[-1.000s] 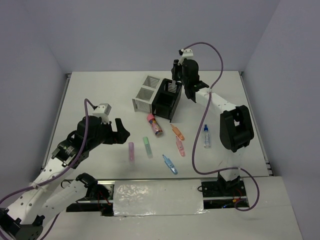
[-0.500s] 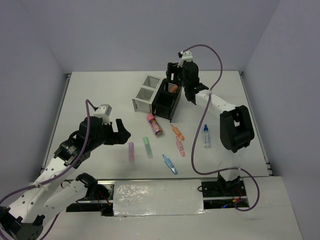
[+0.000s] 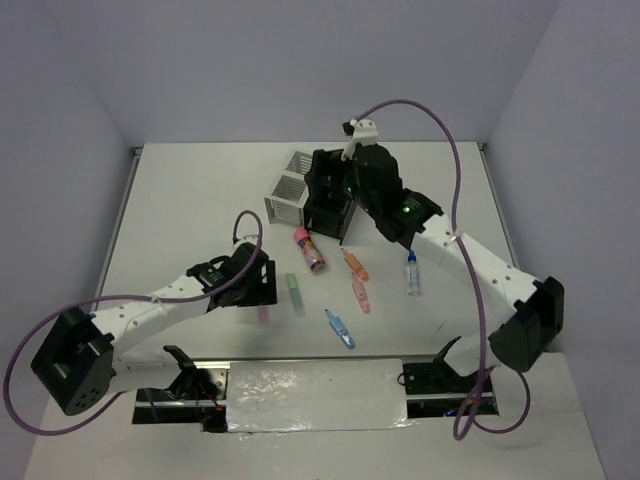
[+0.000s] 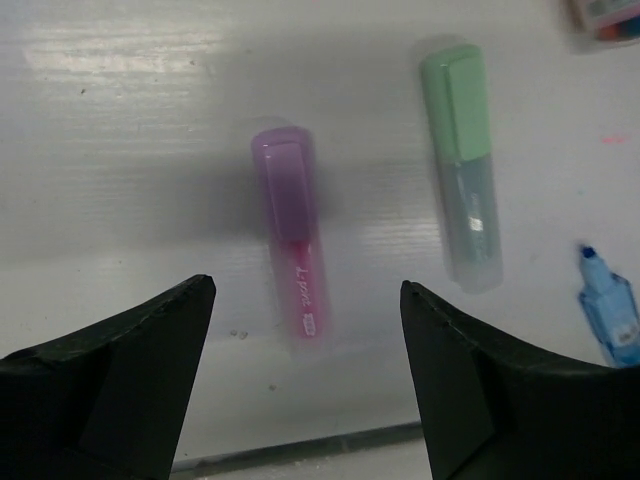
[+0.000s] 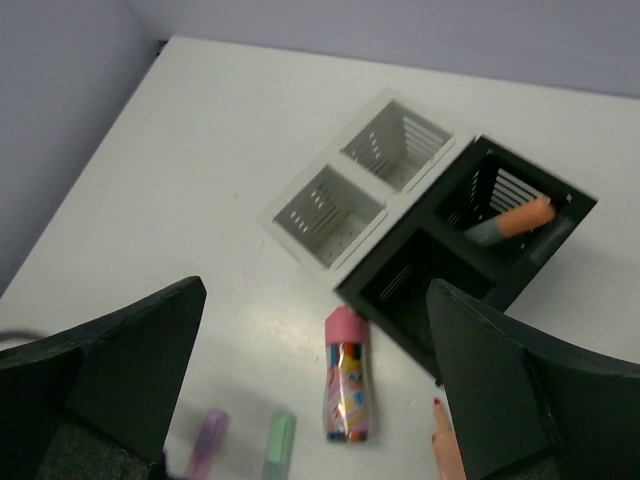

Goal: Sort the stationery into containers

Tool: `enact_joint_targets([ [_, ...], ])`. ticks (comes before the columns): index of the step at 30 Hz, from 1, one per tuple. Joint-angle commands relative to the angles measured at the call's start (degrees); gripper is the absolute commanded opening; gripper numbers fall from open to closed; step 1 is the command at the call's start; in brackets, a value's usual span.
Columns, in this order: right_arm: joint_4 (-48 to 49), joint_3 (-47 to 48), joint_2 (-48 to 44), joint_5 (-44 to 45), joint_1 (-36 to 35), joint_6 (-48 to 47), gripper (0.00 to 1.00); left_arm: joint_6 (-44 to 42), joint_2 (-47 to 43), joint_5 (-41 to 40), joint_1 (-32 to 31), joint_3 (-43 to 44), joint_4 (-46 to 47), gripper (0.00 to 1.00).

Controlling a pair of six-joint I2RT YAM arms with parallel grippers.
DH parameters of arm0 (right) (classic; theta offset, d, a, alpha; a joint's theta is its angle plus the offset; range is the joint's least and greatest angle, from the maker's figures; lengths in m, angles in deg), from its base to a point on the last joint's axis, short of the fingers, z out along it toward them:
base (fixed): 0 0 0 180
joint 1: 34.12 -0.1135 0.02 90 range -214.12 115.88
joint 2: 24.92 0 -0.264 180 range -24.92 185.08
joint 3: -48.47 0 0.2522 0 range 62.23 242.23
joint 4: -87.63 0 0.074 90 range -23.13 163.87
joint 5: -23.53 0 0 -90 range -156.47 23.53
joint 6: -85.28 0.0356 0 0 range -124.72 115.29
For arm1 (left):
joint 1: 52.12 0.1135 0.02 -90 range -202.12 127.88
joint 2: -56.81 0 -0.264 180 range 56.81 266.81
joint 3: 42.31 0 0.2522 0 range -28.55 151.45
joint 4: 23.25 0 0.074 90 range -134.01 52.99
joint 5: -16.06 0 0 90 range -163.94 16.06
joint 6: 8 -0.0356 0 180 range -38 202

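My left gripper [image 4: 305, 290] hangs open just above the table, its fingers either side of a purple highlighter [image 4: 293, 240] without touching it. A green highlighter [image 4: 462, 200] and a blue one [image 4: 610, 305] lie to its right. My right gripper [image 5: 316, 290] is open and empty, high over the containers. The black container [image 5: 470, 250] holds an orange highlighter [image 5: 510, 222]; the white container [image 5: 365, 185] beside it looks empty. A stubby pink tube [image 5: 346, 390] lies in front of the black box. From above, the left gripper [image 3: 258, 288] covers most of the purple highlighter [image 3: 263, 314].
Still on the table are an orange pen [image 3: 354, 264], a pink pen [image 3: 359, 295], the blue highlighter [image 3: 340, 328], the green highlighter [image 3: 294, 293] and a clear blue-capped bottle [image 3: 413, 272]. The table's near edge runs just below the pens.
My right gripper opened and let the orange highlighter drop into the black container, then drew back above the boxes. My left arm swung right and down over the purple highlighter.
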Motion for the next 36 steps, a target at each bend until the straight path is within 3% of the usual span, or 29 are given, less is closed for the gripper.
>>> enact_joint_targets([
  [1,-8.5,-6.17,-5.75,1.03,-1.46,3.89,1.0,3.87,3.17,-3.96,-0.44,-2.24,3.51,0.87],
  [10,-11.49,-10.85,-15.69,0.41,-3.66,4.51,1.0,8.0,14.59,-4.4,-4.65,-4.79,7.21,0.62],
  [14,-11.76,-11.47,-17.45,-0.12,-3.58,4.6,1.0,10.64,16.62,-6.42,-9.13,-4.17,5.8,0.39],
  [17,-10.35,-13.05,-18.77,-2.57,-3.49,4.95,1.0,11.61,16.36,-6.34,-9.32,-6.27,6.06,0.35],
  [22,-9.04,-15.42,-20.61,-6.78,-3.58,5.74,1.0,12.23,15.31,-6.69,-9.32,-8.83,6.32,0.36],
  [24,-8.33,-16.74,-21.84,-7.85,-3.49,6.27,1.0,12.14,15.04,-6.42,-9.4,-10.06,6.76,0.26],
  [25,-6.94,-17.44,-22.46,-8.46,-3.58,6.88,1.0,12.22,14.17,-6.42,-9.58,-10.41,6.85,0.21],
  [27,-4.82,-20.5,-24.22,-9.52,-3.49,7.67,1.0,11.79,12.07,-6.42,-10.1,-11.64,7.99,0.0],
  [36,4.23,-25.54,-18.96,-15.5,-5.41,19.25,1.0,2.58,-16.03,-8.35,-16.95,-16.12,19.5,0.0],
])
